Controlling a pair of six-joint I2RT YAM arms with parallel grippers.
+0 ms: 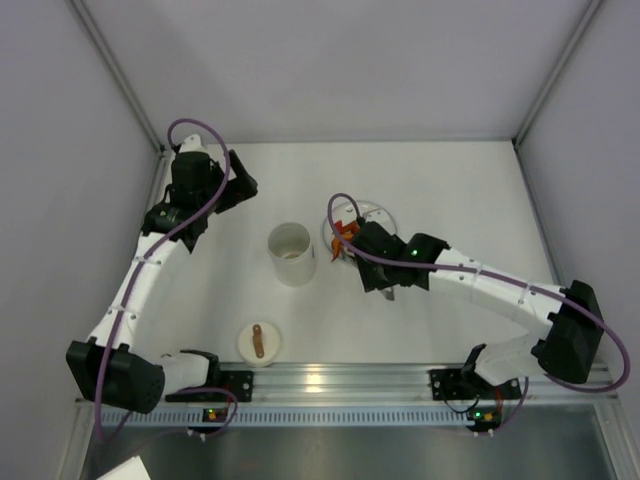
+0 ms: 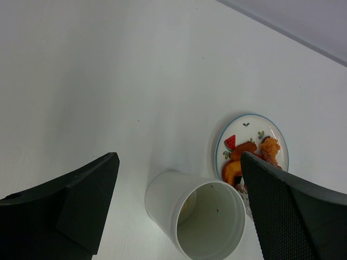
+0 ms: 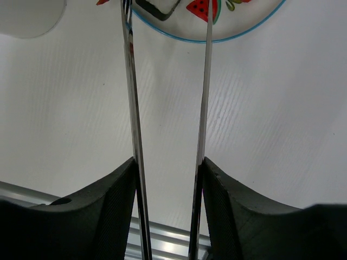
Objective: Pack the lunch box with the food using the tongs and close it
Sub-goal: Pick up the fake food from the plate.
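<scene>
While within the right tool (image 3: 169, 168), tongs (image 3: 132, 97), tips over the plate (image 3: 249, 23).

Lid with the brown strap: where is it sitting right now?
In the top view the lid lies flat on the table, off the lunch box, in front of it and slightly to the left, just beyond the metal rail.

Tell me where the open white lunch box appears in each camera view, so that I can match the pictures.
Top external: the lunch box stands mid-table, left of the plate.
Left wrist: bottom centre, open mouth showing, plate at upper right.
Right wrist: only a pale rounded edge in the top-left corner, probably it, left of the tongs.
Shared landmark: the watermelon-print plate.
</scene>
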